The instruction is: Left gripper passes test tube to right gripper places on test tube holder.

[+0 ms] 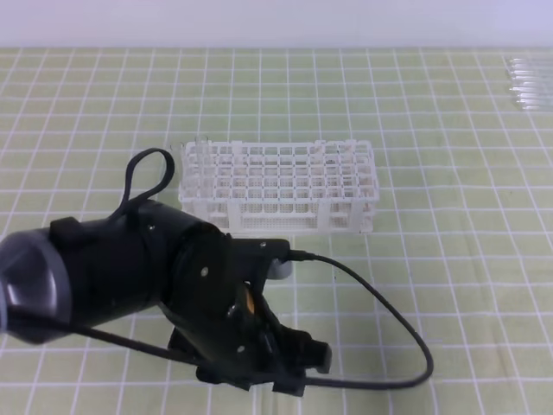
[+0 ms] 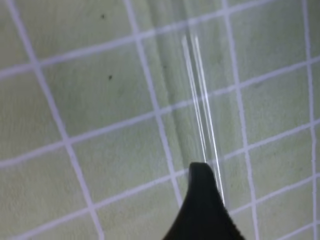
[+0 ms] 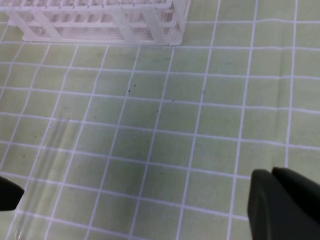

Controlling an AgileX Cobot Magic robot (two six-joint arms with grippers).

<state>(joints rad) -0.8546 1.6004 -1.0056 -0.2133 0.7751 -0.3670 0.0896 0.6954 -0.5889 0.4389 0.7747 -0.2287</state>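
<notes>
Item: test tube (image 2: 200, 95), clear and thin, lying flat on the checked desk (image 1: 449, 285). It runs forward and away from the one visible fingertip (image 2: 202, 185) of the left gripper (image 1: 298, 363). Left gripper: low over the desk. Only one finger shows, so its opening and any hold on the tube cannot be told. Right gripper (image 3: 280, 200): its dark fingers are spread wide apart, holding nothing. The tube is faintly seen off to its left. Test tube holder (image 1: 278, 186): white lattice rack, ahead of both grippers and well apart from the tube. Handling note, as a judgement: straddle the tube squarely near its middle and close gently, since the glass is slick and rolls. Lift it level, leaving one end free for the right gripper, which is already open for the handover.
</notes>
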